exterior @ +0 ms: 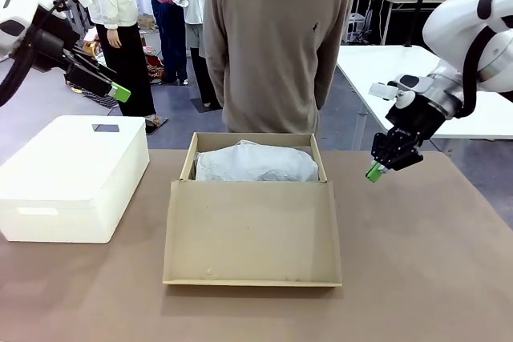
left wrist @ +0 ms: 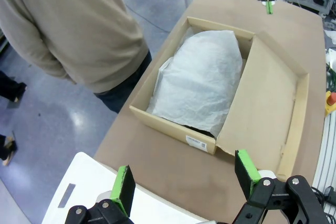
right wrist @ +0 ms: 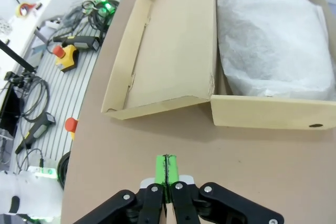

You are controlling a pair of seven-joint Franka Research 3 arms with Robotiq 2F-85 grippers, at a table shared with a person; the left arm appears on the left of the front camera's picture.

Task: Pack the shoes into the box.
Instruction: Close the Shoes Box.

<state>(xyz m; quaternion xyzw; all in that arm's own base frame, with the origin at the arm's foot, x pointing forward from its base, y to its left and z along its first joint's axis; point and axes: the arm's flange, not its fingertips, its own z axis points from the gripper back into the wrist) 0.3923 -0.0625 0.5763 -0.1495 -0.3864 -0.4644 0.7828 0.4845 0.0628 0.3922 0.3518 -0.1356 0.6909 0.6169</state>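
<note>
The brown cardboard box (exterior: 189,158) stands open at the middle of the table, its flap lid (exterior: 252,230) lying flat toward me. White tissue paper (exterior: 256,162) is mounded over the inside, and the shoes are hidden under it. My left gripper (exterior: 119,91) hangs high at the far left, above the white plastic box. In the left wrist view it (left wrist: 185,179) is open and holds nothing, looking down on the box (left wrist: 173,129) and tissue (left wrist: 202,82). My right gripper (exterior: 374,171) hovers just right of the box, shut on nothing, its pads pressed together (right wrist: 167,170) short of the box wall (right wrist: 268,114).
A large white plastic box (exterior: 72,174) sits on the table's left side. A person in a beige sweater (exterior: 276,38) stands at the far edge right behind the cardboard box. Bare brown table lies to the right and in front.
</note>
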